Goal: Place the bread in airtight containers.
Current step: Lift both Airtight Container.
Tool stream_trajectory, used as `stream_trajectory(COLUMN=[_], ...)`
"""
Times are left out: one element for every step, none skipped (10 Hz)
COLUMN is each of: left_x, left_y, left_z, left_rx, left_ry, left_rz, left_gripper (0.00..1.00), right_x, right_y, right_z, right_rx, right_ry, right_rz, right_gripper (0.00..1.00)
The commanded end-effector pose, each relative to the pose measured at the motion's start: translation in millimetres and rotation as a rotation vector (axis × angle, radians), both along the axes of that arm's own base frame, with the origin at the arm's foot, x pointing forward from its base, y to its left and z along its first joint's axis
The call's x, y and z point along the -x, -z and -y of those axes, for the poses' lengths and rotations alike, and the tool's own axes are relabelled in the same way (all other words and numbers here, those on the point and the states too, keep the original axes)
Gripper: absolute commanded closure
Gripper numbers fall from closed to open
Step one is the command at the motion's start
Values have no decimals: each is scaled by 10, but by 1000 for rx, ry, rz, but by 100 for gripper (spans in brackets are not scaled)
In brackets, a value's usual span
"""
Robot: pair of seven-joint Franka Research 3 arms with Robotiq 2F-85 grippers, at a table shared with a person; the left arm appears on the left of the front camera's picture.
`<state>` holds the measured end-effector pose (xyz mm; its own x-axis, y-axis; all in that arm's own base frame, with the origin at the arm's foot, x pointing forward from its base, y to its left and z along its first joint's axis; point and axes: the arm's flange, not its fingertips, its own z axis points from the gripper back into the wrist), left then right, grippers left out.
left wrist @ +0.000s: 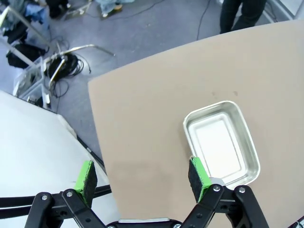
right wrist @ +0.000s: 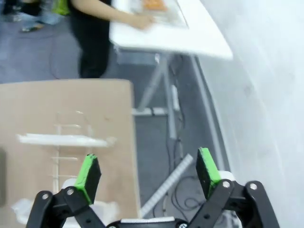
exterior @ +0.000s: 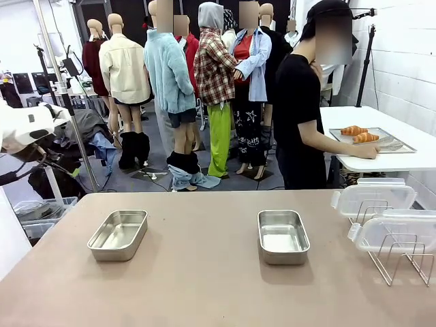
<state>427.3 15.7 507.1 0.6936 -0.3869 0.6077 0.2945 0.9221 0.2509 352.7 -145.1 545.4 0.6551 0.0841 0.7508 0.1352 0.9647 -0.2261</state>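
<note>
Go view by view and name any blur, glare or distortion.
Front view: sharp, evenly lit, soft shadows under the left pan and right pan. Left wrist view: wide-angle curves the table edge; the left pan's base glares white. Right wrist view: blurred all over, the wire rack smeared.

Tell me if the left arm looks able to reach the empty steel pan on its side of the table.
Probably yes. The left gripper hovers over the table near its edge with jaws open. The left pan sits close by, empty and uncovered, and nothing lies between them.
</note>
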Motion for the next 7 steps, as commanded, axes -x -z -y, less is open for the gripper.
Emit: stream_trajectory(left_x=[-130,-159,-186,-88,-88,-88,-88], left_y=[24,61,76,75,75,75,75], left_z=[-33,-25,-4,-46,-46,-46,-46], left_rx=[-10,-5,7,-8,-8,-8,-8], left_ry=[26,52,75,5,5,5,5], left_rz=[-25,-24,-29,-21,-21,-21,-21], left_gripper=[0,0,0,0,0,0,0], right_x=[282,326,326,132,132,132,132], right_y=[407,476,531,168,168,168,168], right_z=[22,110,133,409,409,409,409], right_rx=[-48,-67,-81,-44,-44,-44,-44], right_ry=[111,119,128,108,108,108,108], right_rz=[-48,-56,-56,-54,-54,-54,-54], right_gripper=[0,0,0,0,0,0,0])
